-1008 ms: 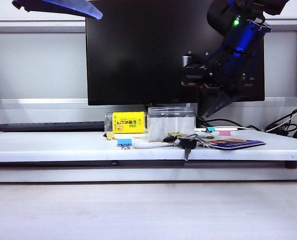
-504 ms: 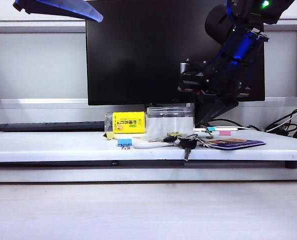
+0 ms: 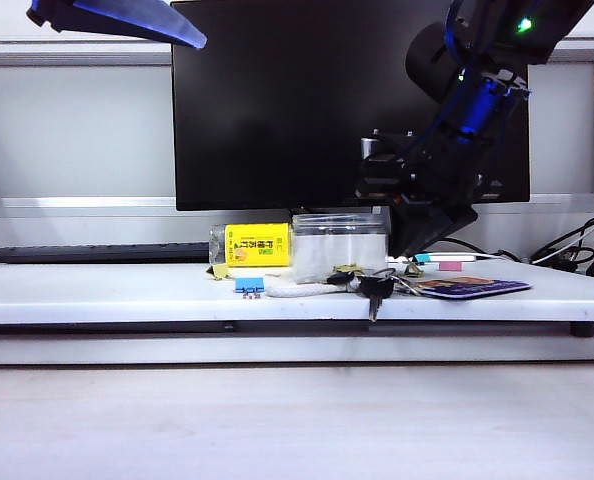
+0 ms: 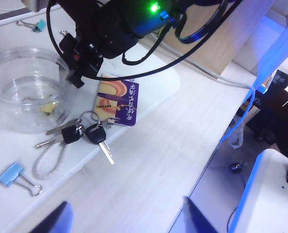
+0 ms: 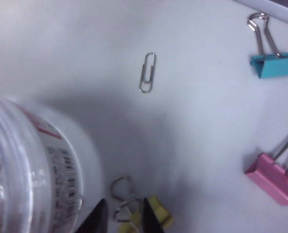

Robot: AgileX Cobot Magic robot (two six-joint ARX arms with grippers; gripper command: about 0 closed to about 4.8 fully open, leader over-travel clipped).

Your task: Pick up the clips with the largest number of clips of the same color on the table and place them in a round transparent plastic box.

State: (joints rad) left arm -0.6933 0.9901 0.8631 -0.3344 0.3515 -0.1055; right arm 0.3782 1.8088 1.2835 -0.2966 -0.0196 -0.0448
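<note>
Over the last second the right arm has sunk a little, in the exterior view, just beside the right wall of the round clear box (image 3: 341,243), so that the right pincer (image 5: 122,216) now hangs low over the bench (image 3: 127,290); its wrist camera shows the two dark fingertips (image 5: 98,218) a narrow gap apart and empty, straddling the wire handles of a pale-yellow clip (image 5: 156,212) that lies right next to the box wall (the grip is not yet made); this reads as the approach to the next pick, with closing and lifting still to come. One yellow clip (image 4: 48,107) already lies inside the box, at centre left of the left wrist view; the teal clip (image 5: 275,65), the pink clip (image 5: 271,182) and the blue clip (image 4: 10,174) are not wanted. The left pincer (image 4: 124,218) is parked high at the upper left of the exterior view, jaws spread wide, holding nothing.
</note>
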